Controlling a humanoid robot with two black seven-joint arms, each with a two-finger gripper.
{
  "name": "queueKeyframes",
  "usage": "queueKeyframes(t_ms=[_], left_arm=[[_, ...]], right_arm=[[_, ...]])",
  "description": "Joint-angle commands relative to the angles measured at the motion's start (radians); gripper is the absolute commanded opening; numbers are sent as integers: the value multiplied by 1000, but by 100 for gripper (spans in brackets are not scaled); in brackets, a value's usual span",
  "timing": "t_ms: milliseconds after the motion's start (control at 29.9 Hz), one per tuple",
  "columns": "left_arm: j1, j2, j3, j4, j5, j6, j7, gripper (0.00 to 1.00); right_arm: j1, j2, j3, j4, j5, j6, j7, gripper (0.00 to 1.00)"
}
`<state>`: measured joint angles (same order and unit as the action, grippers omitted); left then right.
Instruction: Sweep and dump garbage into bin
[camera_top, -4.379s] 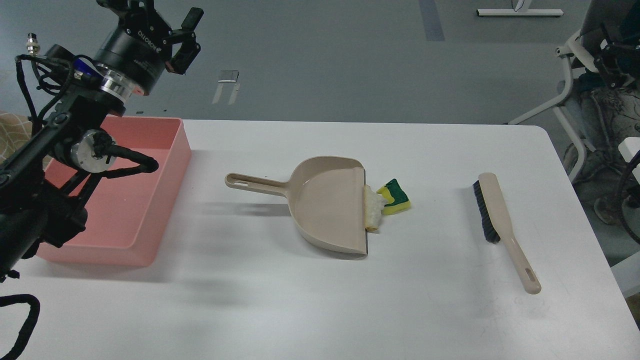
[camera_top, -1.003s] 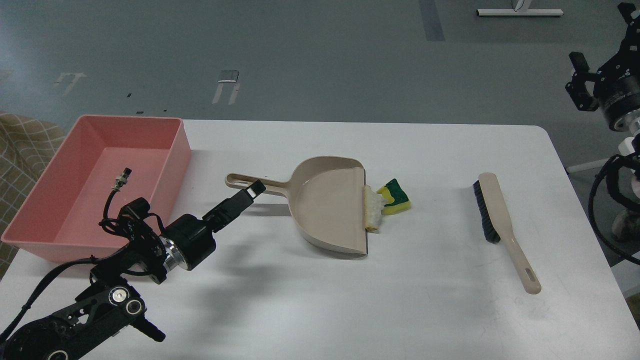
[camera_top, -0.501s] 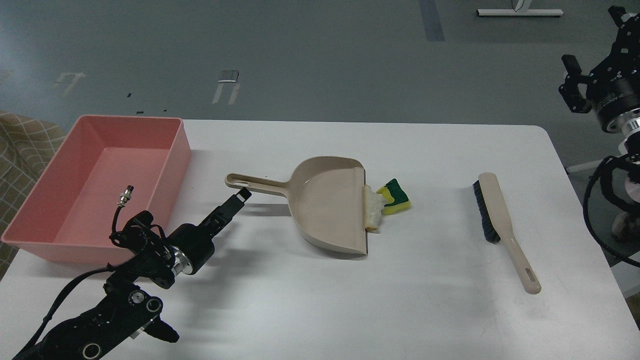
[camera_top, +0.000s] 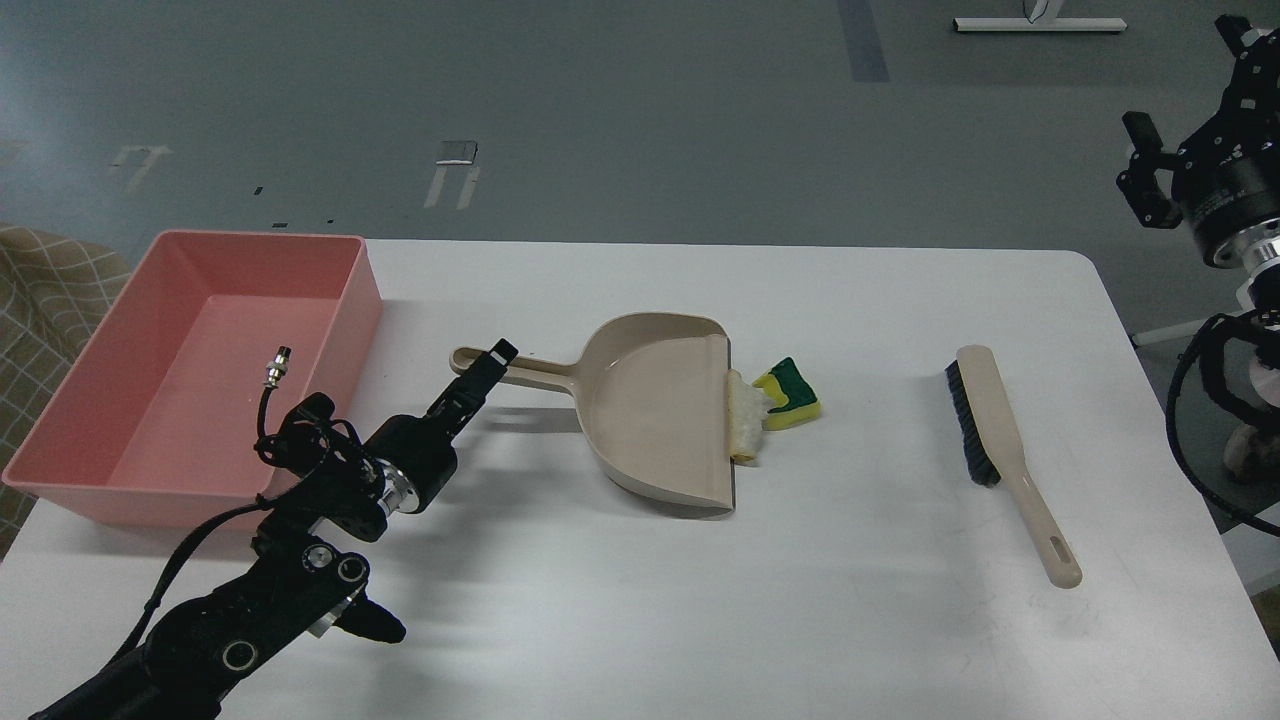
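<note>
The garbage lies at the dustpan's open lip: a whitish foam slice (camera_top: 743, 425) touching the lip and a yellow sponge piece with a green layer (camera_top: 792, 396) just right of it. The beige dustpan (camera_top: 655, 410) lies flat at the table's middle, handle pointing left. The pink bin (camera_top: 200, 350) stands at the far left, with nothing in it. My left gripper (camera_top: 490, 362) is at the end of the dustpan's handle, seen edge-on, so its fingers cannot be told apart. My right gripper (camera_top: 1187, 90) is raised off the table's right edge, fingers apart and empty.
A beige hand brush with dark bristles (camera_top: 1005, 450) lies on the right of the white table (camera_top: 640, 600), handle toward me. My left arm's cable connector (camera_top: 280, 362) sticks up in front of the bin's near right corner.
</note>
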<state>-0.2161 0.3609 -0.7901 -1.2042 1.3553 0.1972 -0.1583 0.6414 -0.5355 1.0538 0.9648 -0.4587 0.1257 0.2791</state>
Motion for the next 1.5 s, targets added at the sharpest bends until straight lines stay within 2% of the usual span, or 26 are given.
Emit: queueKeyframes(t_ms=[0,67,134,167,267,401,501,568,602,869,1070,1471], left_arm=[[-15,-5,2,28,-1,-1,0,96],[-19,-10,2,37,-1,-1,6,94],[-25,-16,2,44,-2,-4,14,87],[-32,-17,2,45,-7,-5,16,79],[-34,-19,2,45,-28,-10,19,65],[-40,-28,2,45,-44,-10,48,51],[-42,-30,2,45,-45,-10,62,32],[-42,-30,2,45,-45,-10,69,7],[-42,-30,2,45,-45,-10,71,2],[-54,-28,0,40,-42,-1,72,0],[-81,-16,0,40,-39,42,66,0],[-111,62,2,25,-25,82,62,0]], right_arm=[[1,-1,0,0,0,0,0,100],[1,0,0,0,0,0,0,100],[3,0,0,0,0,0,0,100],[3,0,0,0,0,0,0,100],[3,0,0,0,-2,0,0,100],[3,-1,0,0,-9,0,0,100],[3,-1,0,0,-11,0,0,100],[3,-3,0,0,-11,0,0,100],[3,-3,0,0,-11,0,0,100],[1,-9,0,0,-11,0,-3,100],[-14,-81,-78,41,-81,12,-40,100],[-135,-526,-443,365,-247,14,-51,100]])
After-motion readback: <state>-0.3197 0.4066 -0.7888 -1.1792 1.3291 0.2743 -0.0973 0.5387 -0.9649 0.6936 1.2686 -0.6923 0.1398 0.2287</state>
